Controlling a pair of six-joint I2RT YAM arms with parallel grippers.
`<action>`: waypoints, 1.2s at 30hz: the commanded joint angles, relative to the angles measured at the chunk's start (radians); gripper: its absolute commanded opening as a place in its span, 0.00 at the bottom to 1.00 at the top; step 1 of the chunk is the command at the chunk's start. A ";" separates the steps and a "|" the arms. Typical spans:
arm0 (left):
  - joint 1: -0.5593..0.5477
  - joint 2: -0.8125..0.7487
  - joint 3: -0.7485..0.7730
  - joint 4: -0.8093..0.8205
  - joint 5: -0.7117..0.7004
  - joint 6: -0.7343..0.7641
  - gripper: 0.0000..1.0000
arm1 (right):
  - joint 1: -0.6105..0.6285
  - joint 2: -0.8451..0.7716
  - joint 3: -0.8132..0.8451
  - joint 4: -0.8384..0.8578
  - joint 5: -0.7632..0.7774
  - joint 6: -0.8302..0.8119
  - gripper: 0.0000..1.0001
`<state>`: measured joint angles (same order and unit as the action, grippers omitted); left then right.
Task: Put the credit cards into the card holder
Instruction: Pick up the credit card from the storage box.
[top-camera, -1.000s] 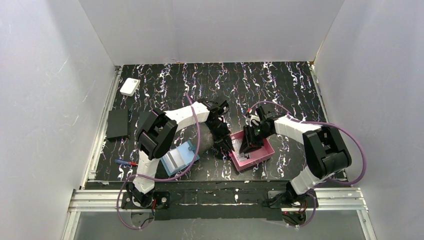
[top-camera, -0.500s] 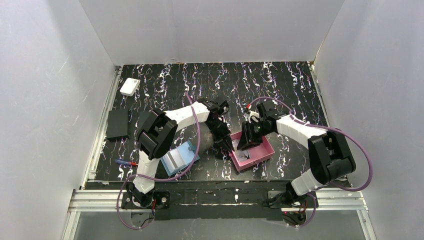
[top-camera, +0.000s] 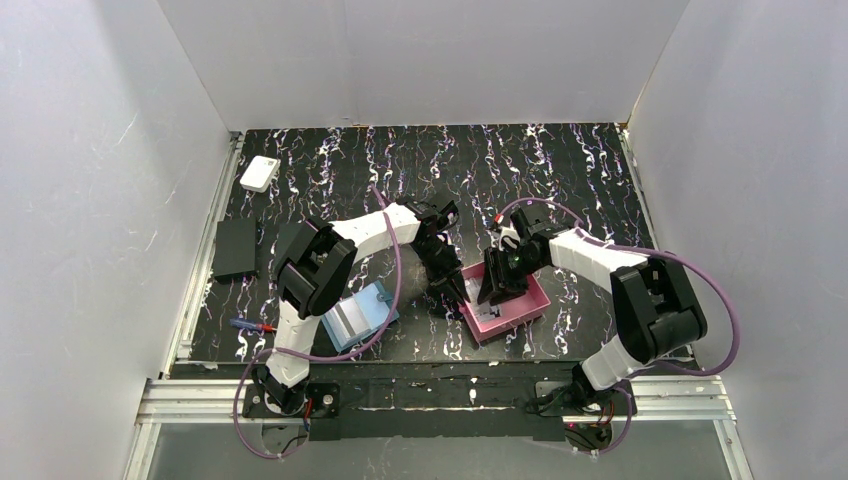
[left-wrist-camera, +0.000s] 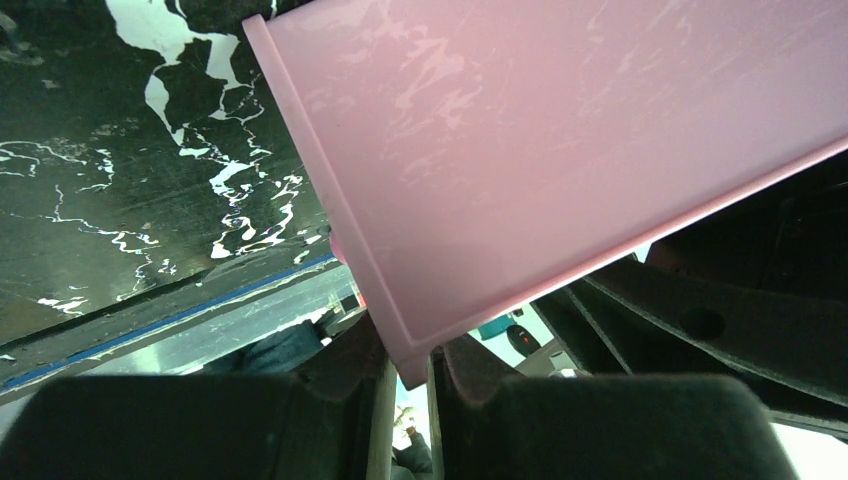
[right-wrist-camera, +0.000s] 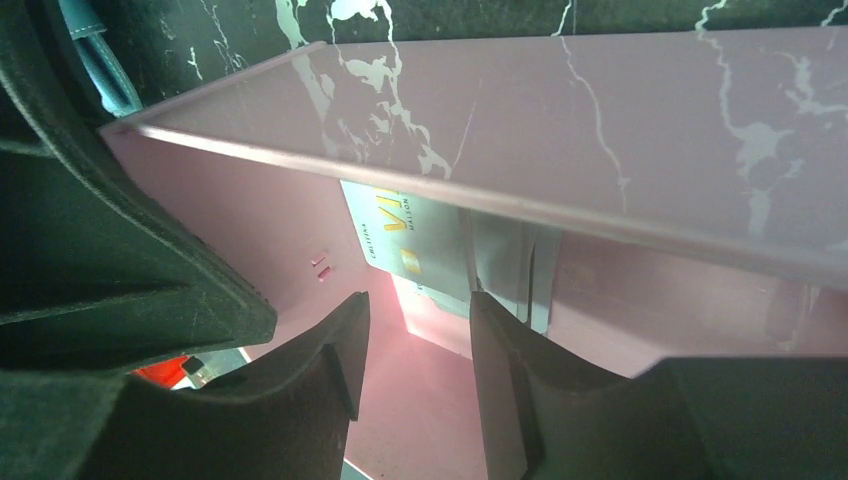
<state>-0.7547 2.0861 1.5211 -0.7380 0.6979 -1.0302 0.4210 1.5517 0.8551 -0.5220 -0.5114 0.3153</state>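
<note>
The credit cards (right-wrist-camera: 405, 235) lie in the pink tray (top-camera: 521, 317), on its floor toward the left side; the front one is grey with yellow lettering, and others (right-wrist-camera: 510, 262) overlap behind it. My right gripper (right-wrist-camera: 415, 338) is inside the tray, open, its fingertips just short of the cards' lower edge, with only the pink floor between them. It shows from above as the right gripper (top-camera: 497, 284). My left gripper (left-wrist-camera: 408, 366) is shut on a corner of the pink tray (left-wrist-camera: 560, 130), at its left side (top-camera: 453, 291). The card holder (top-camera: 359, 312) lies open, teal-blue, near the left arm's base.
A white box (top-camera: 260, 173) sits at the back left and a black slab (top-camera: 236, 248) lies by the left wall. A red-and-blue pen (top-camera: 251, 326) lies at the front left. White walls close three sides. The tray's raised wall (right-wrist-camera: 650, 110) stands in front of the cards in the right wrist view.
The right gripper's jaws have widened inside the tray, and that arm shifted slightly. The left gripper stays clamped on the tray's corner.
</note>
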 joint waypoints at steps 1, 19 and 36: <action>0.001 0.001 0.020 0.000 -0.019 0.016 0.11 | 0.002 0.019 0.027 0.000 0.012 -0.004 0.51; 0.001 0.005 0.024 -0.001 -0.017 0.016 0.11 | 0.012 0.050 0.010 0.058 -0.050 0.002 0.45; 0.001 0.009 0.029 -0.001 -0.019 0.013 0.11 | 0.025 -0.039 0.052 -0.021 -0.083 0.004 0.42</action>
<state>-0.7540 2.0872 1.5234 -0.7425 0.6987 -1.0294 0.4267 1.5566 0.8623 -0.5159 -0.5331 0.3141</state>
